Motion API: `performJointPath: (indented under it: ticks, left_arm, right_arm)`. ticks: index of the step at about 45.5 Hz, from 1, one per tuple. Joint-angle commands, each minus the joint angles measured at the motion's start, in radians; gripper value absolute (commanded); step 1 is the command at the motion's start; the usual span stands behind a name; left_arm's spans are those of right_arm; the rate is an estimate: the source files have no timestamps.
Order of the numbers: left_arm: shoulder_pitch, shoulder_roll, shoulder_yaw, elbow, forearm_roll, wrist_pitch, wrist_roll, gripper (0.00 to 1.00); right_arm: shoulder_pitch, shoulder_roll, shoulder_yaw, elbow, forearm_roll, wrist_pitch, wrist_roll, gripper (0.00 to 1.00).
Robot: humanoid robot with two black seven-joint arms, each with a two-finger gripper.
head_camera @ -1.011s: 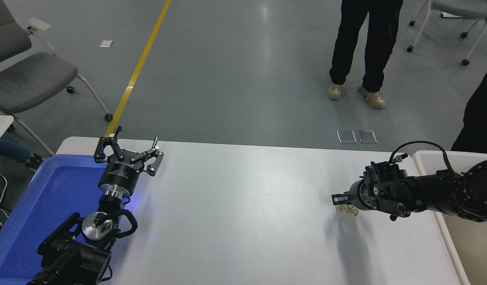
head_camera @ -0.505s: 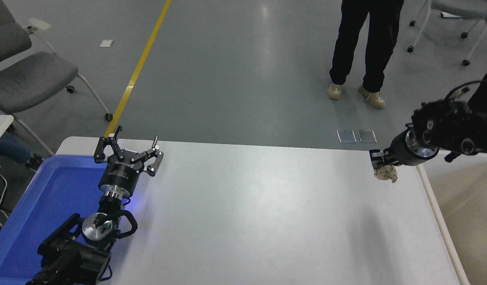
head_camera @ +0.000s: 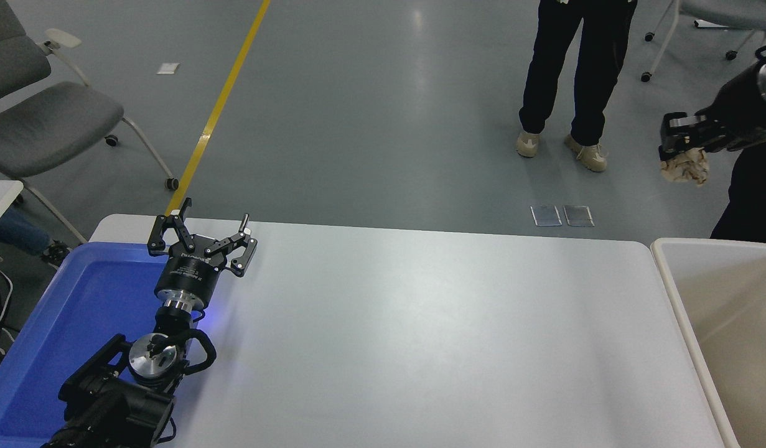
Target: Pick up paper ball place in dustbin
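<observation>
The tan, wrinkly paper ball (head_camera: 686, 168) hangs high at the right edge of the picture, with my right gripper (head_camera: 676, 142) shut on its top. It is well above the table and over its far right corner. The cream-beige dustbin (head_camera: 669, 274) stands at the table's right end, below and in front of the ball; only its left rim and part of its inside show. My left gripper (head_camera: 203, 235) rests open at the lower left, by the far edge of the blue tray.
A shallow blue tray (head_camera: 78, 311) lies at the table's left end under the left arm. A person in dark trousers (head_camera: 575, 68) stands on the floor beyond the table. Another dark-clothed person (head_camera: 753, 199) stands at the right edge, behind the dustbin. Grey chairs (head_camera: 40, 118) stand at far left and top right.
My right arm has lifted the paper ball off the table and carried it up and to the right, from near the table's right end to high above it. The left arm has not moved.
</observation>
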Motion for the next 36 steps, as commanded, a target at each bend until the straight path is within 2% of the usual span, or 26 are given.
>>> performJointPath:
  ticks: [1, 6, 10, 15, 19, 24, 29, 36]
  left_arm:
    - [0.0, 0.0, 0.0, 0.0, 0.0, 0.0, 0.0, 0.99]
    - [0.0, 0.0, 0.0, 0.0, 0.0, 0.0, 0.0, 0.99]
    - [0.0, 0.0, 0.0, 0.0, 0.0, 0.0, 0.0, 0.99]
    - [0.0, 0.0, 0.0, 0.0, 0.0, 0.0, 0.0, 0.99]
    - [0.0, 0.0, 0.0, 0.0, 0.0, 0.0, 0.0, 0.99]
    - [0.0, 0.0, 0.0, 0.0, 0.0, 0.0, 0.0, 0.99]
    - [0.0, 0.0, 0.0, 0.0, 0.0, 0.0, 0.0, 0.99]
    - [0.0, 0.0, 0.0, 0.0, 0.0, 0.0, 0.0, 0.99]
  right_arm:
    - [-0.112, -0.105, 0.034, -0.236, 0.066, -0.028, -0.002, 0.0]
    - [-0.316, -0.085, 0.106, -0.481, 0.256, -0.158, -0.005, 0.0]
    - [-0.498, -0.053, 0.171, -0.688, 0.411, -0.192, -0.01, 0.0]
    - [-0.747, 0.025, 0.278, -0.903, 0.572, -0.25, -0.02, 0.0]
    - [-0.957, 0.088, 0.424, -1.006, 0.667, -0.376, -0.031, 0.0]
    - [-1.114, 0.18, 0.628, -1.021, 0.684, -0.561, -0.034, 0.0]
    - [-1.233, 0.27, 0.859, -1.021, 0.693, -0.684, -0.039, 0.0]
    - [-1.335, 0.353, 1.1, -1.018, 0.693, -0.72, -0.047, 0.0]
